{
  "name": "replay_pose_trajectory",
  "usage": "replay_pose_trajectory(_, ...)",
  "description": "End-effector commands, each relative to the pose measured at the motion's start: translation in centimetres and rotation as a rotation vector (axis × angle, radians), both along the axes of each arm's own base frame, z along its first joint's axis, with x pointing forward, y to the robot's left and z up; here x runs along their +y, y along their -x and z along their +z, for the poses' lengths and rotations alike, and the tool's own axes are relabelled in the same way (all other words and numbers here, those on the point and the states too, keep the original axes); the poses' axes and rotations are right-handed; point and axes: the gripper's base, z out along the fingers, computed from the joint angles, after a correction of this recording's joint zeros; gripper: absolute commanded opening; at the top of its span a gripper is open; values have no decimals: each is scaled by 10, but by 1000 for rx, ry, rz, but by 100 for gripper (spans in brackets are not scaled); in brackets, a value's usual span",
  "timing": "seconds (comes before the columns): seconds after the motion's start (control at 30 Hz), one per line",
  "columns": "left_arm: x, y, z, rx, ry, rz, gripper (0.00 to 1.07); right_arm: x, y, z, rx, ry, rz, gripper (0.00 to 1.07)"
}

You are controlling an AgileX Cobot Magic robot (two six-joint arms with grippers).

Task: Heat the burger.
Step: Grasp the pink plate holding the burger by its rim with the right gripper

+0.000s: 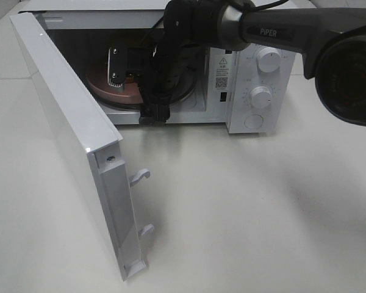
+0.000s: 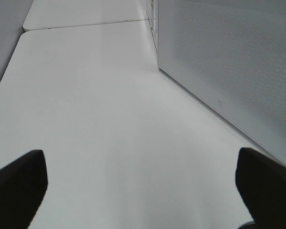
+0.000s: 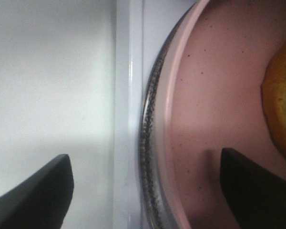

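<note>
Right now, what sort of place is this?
Probably a test bench set up like a kitchen: a white microwave with its door open, a pink plate inside, on a plain white table.

A white microwave [image 1: 256, 91] stands on the pale table [image 1: 244, 207], its door [image 1: 73, 140] swung wide open. Inside, a pink plate [image 1: 110, 91] lies on the glass turntable [image 3: 150, 143]. Two round knobs [image 1: 269, 60] sit on the front panel, one above the other.

White table [image 1: 244, 213]; white microwave [image 1: 256, 67] on it, door [image 1: 73, 140] open.
</note>
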Motion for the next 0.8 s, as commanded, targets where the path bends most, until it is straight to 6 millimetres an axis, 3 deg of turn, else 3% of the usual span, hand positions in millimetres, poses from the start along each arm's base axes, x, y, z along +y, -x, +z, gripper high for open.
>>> replay_pose_trajectory(0.03,0,3,1,-36,12,-5,105,2,-3,-1,-7,-6,-7,76)
replay_pose_trajectory(0.57,-1,3,1,-35,13,-5,105,7,-10,4,-33,-30,-8,76)
replay_pose_trajectory(0.8,-1,3,1,-35,13,-5,105,7,-10,-14,-4,-17,-10,76)
